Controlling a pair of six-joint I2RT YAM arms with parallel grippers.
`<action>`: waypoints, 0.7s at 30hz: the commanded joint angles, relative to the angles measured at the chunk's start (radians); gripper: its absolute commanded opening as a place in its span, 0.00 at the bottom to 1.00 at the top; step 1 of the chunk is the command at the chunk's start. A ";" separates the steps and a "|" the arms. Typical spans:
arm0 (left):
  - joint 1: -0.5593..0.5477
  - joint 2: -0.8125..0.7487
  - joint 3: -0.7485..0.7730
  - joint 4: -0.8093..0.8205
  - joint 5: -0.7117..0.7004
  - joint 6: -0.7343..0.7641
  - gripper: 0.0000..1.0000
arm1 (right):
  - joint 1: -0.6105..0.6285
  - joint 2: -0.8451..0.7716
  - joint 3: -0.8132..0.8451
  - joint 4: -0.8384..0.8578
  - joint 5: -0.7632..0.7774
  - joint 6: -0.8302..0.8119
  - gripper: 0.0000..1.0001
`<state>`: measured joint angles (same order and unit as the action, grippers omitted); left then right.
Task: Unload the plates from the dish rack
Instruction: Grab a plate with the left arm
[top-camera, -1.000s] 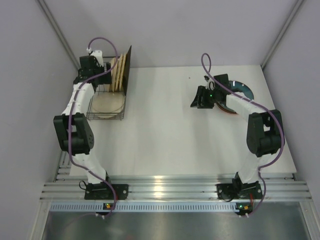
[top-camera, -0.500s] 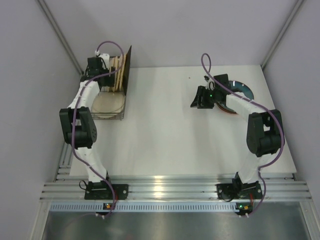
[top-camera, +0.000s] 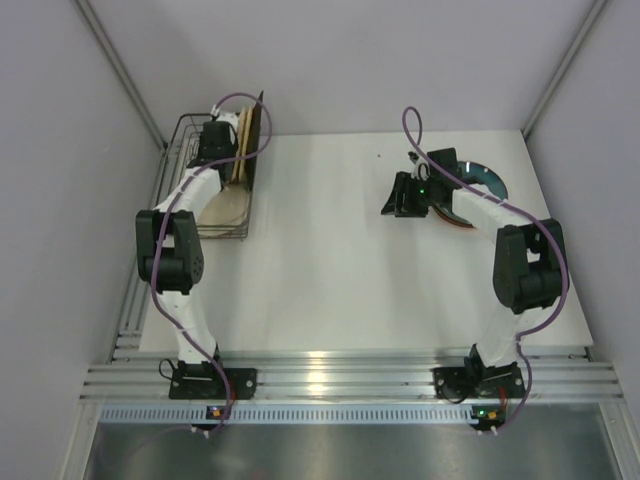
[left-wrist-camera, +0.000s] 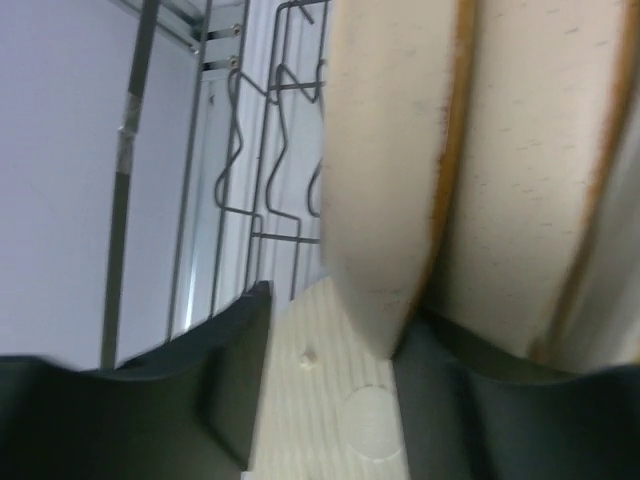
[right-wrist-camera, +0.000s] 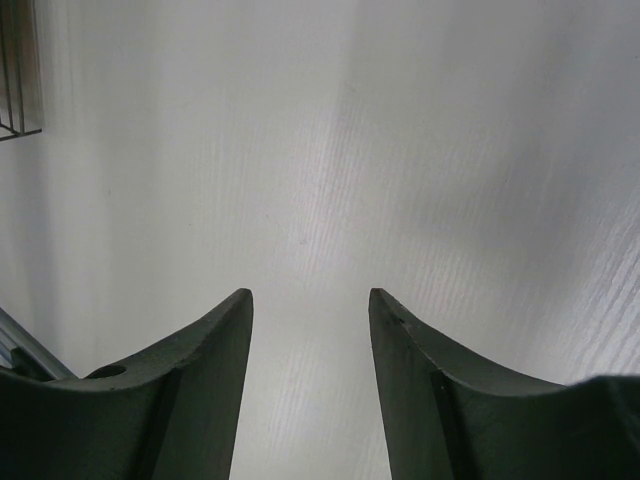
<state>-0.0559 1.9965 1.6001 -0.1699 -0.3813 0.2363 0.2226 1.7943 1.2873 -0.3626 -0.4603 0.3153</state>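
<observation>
The dish rack (top-camera: 176, 140) stands at the table's far left. Several tan and cream plates (top-camera: 243, 148) stand upright in it, with a dark square one (top-camera: 258, 128) at their right. A tan plate (top-camera: 226, 205) lies flat in the rack's near part. My left gripper (top-camera: 222, 135) is open at the upright plates. In the left wrist view, the lower edge of a cream plate (left-wrist-camera: 385, 200) sits between its fingers (left-wrist-camera: 205, 390), close to the right one, above a pale wood-grained surface (left-wrist-camera: 320, 420). My right gripper (top-camera: 392, 200) is open and empty over bare table (right-wrist-camera: 320, 150).
A round teal plate (top-camera: 483, 178) lies on the table behind the right arm, with a red-rimmed item (top-camera: 461, 222) showing under the arm. The rack's wire prongs (left-wrist-camera: 275, 140) stand left of the cream plate. Grey walls close in the left, the back and the right.
My left arm has swung right along the rack's far end, from its left corner to the upright plates, uncovering the rack's left wires. The right arm has not moved.
</observation>
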 joint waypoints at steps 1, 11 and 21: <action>-0.030 -0.022 -0.006 0.162 0.002 -0.028 0.49 | 0.012 -0.004 0.015 0.025 0.008 -0.007 0.50; -0.032 -0.013 -0.040 0.253 -0.011 -0.049 0.20 | 0.012 -0.012 0.010 0.027 0.009 -0.010 0.50; -0.042 -0.019 -0.052 0.300 -0.105 -0.039 0.00 | 0.012 -0.019 0.007 0.024 0.012 -0.013 0.49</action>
<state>-0.0719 1.9972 1.5452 -0.0048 -0.4946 0.2073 0.2226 1.7943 1.2873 -0.3626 -0.4526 0.3149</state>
